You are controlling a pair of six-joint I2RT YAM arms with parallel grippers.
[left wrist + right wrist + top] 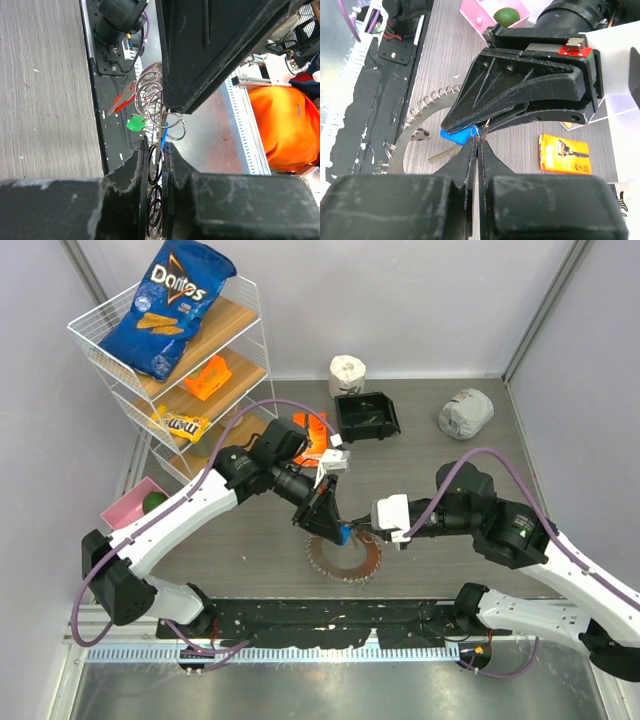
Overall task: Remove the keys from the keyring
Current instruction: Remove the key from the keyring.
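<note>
The keyring [345,558] is held up above the table in front of the arm bases, a wide silver loop fringed with small wire rings; its arc [415,127] also shows in the right wrist view. My left gripper [327,512] holds it up by its far edge and is shut on the keyring's small rings [156,161]. Among the keys I see a blue-headed one [457,136], a green one [135,122], a red one [122,102] and a plain silver one [422,134]. My right gripper [479,142] is shut tip to tip with the left gripper, pinching a thin wire ring beside the blue key [343,532].
A wire rack [95,335] with a Doritos bag [170,305] stands at the back left. A pink box [130,508] sits left of the left arm. A black bin [367,416], a paper roll [347,372] and a grey bundle [465,412] lie behind. An orange packet [564,154] lies nearby.
</note>
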